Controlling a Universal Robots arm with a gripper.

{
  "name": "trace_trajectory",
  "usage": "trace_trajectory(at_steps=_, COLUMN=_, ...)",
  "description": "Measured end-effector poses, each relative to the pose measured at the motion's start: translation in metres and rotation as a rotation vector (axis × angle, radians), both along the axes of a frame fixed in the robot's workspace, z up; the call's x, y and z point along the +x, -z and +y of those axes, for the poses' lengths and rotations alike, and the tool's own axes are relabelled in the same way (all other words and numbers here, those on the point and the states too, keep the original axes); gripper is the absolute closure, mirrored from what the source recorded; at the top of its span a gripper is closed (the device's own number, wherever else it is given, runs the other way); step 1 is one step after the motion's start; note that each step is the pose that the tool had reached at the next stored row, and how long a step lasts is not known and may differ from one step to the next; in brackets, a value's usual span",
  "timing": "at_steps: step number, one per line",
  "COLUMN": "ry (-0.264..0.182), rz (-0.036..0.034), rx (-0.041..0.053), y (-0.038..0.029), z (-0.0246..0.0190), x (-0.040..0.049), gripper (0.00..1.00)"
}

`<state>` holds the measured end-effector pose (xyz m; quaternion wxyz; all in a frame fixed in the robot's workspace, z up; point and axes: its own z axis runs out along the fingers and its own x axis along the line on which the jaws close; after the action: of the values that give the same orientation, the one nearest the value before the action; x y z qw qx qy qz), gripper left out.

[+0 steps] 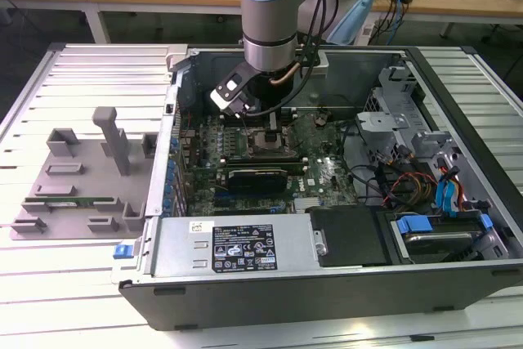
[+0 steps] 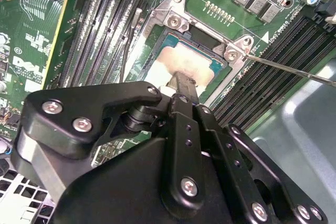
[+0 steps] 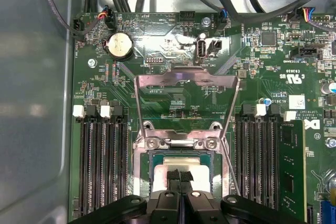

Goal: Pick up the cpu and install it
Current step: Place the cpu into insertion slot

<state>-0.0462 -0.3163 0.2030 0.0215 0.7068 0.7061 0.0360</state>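
In the exterior view the socket is partly covered by the arm, which is cut off by the picture's upper edge. In the first wrist view the middle of the cpu is hidden behind the gripper; in the second wrist view one side is covered too. Whether the cpu is touched cannot be told

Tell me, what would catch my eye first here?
A big robot arm reaches down into an open computer case on a white slatted table, in the exterior view. In the first wrist view its shut gripper sits right over the silvery cpu seated in the green motherboard, the metal frame standing open.
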Motion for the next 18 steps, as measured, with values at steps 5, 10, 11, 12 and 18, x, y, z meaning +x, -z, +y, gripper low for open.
trace_trajectory(at_steps=5, ry=0.000, rz=-0.0002, rx=0.0002, y=-0.0004, z=-0.0010, x=-0.0008, gripper=0.89)
trace_trajectory(at_steps=10, ry=0.000, rz=-0.0002, rx=0.0002, y=-0.0154, z=-0.0009, x=-0.0007, gripper=0.89)
trace_trajectory(at_steps=11, ry=0.000, rz=-0.0002, rx=0.0002, y=-0.0161, z=-0.0009, x=-0.0007, gripper=0.89)
trace_trajectory(at_steps=12, ry=0.000, rz=-0.0003, rx=0.0004, y=-0.0161, z=-0.0009, x=-0.0007, gripper=0.89)
trace_trajectory(at_steps=18, ry=0.000, rz=0.0470, rx=0.0029, y=-0.0163, z=-0.0010, x=0.0004, gripper=0.89)
